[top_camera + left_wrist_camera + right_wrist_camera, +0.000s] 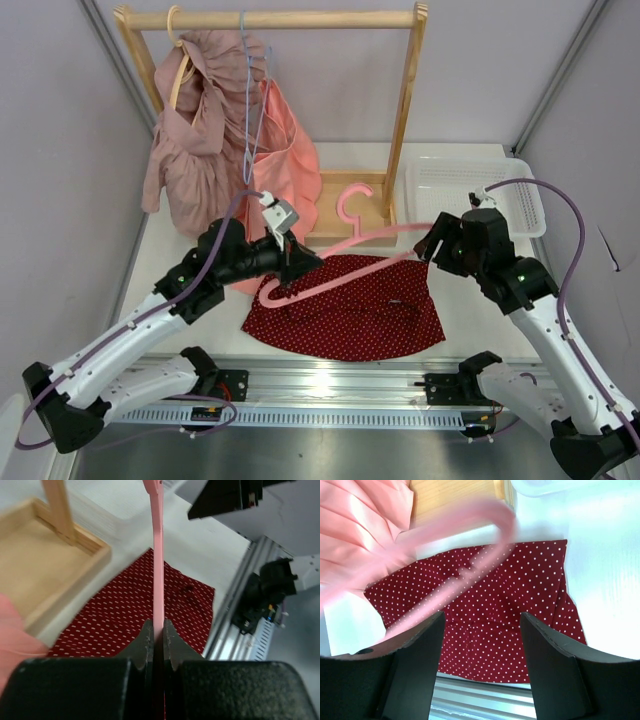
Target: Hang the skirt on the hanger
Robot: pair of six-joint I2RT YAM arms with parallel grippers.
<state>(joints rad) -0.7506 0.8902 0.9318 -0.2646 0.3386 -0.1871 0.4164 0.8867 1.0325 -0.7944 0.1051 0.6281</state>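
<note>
Black fingertips of the left gripper (158,630) fill the foot of the left wrist view, pinched tight on the hanger (158,555). Its pink bar runs edge-on toward 12 o'clock above the skirt (125,615). From overhead the claw's body masks that grip. There the hanger hangs tilted over the skirt's far edge, hook toward 12. The skirt lies flat at the table's (462,325) 6 o'clock, hem close to the metal rail (330,380), with bare table at its 3 and 9. The wooden rack base (40,570) sits just at its 12 and the white basket (450,180) at 2. The right gripper (482,617) stands jaws wide by the hanger's 3 o'clock end, gripping nothing. Its own view shows only skirt between the fingers, and whether one brushes the blurred bar I cannot tell.
</note>
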